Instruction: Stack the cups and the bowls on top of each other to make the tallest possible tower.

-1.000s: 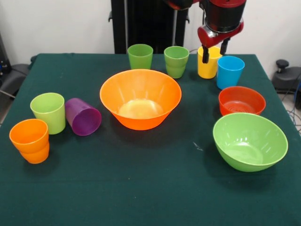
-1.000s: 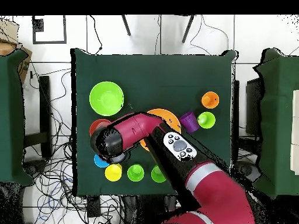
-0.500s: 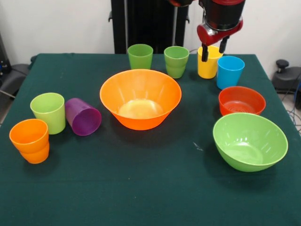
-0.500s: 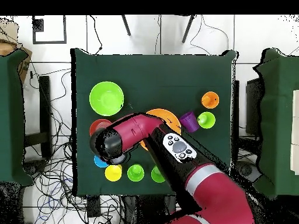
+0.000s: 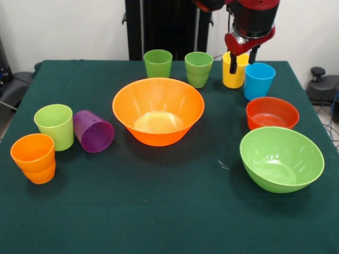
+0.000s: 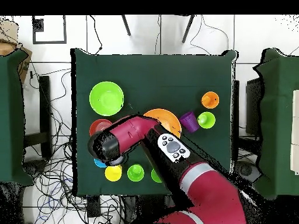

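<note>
The gripper (image 5: 242,62) is hanging at the upper right of the front view, its 2 dark fingers spread apart. 1 finger (image 5: 232,63) is showing in front of the yellow cup (image 5: 237,74); the other is above the blue cup (image 5: 258,80). The jaws are released and grasping nothing that shows.

The yellow cup is standing upright at the upper right, with the blue cup just beside it, lower and to the right. 2 green cups (image 5: 158,63) (image 5: 198,69) are standing along the top centre. The big orange bowl (image 5: 158,110) is sitting mid-frame. The small red bowl (image 5: 272,112) is sitting at the right below the blue cup, and the lime bowl (image 5: 281,158) is lying lower right, just below the red one. At the left, a lime cup (image 5: 54,126) is standing upright, the purple cup (image 5: 93,131) is lying on its side touching it, and the orange cup (image 5: 34,157) is sitting at lower left, looking like 2 cups nested.

In the overhead view the arm (image 6: 131,133) is crossing the lower middle of the table (image 6: 157,76), covering part of the orange bowl and the red bowl.
</note>
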You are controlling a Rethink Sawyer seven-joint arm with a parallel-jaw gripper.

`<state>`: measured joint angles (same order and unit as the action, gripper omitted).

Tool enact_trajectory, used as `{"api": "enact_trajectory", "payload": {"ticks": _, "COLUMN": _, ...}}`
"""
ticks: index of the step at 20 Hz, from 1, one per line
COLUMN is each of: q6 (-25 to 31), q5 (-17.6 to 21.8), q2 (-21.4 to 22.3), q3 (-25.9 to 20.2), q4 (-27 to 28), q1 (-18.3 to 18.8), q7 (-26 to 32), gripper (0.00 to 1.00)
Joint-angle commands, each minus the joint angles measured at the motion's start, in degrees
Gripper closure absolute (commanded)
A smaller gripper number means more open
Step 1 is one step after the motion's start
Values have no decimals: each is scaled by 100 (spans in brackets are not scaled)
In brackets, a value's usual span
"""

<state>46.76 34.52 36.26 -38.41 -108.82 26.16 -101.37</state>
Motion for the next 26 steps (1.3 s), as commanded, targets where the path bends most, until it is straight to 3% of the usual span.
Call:
{"api": "enact_trajectory", "payload": {"ticks": 1, "q6": -500, "q5": 532, "q2": -377, "q3": 451, "q4": 28, "q1": -242, "q7": -193, "gripper": 0}}
{"api": "enact_trajectory", "payload": {"ticks": 19, "q6": -791, "q5": 693, "q2": -750, "q3": 750, "q4": 328, "q1": -453, "q7": -187, "gripper": 0}}
{"api": "enact_trajectory", "payload": {"ticks": 26, "q6": -723, "q5": 577, "q2": -704, "q3": 847, "q4": 399, "q1": -637, "q7": -260, "gripper": 0}}
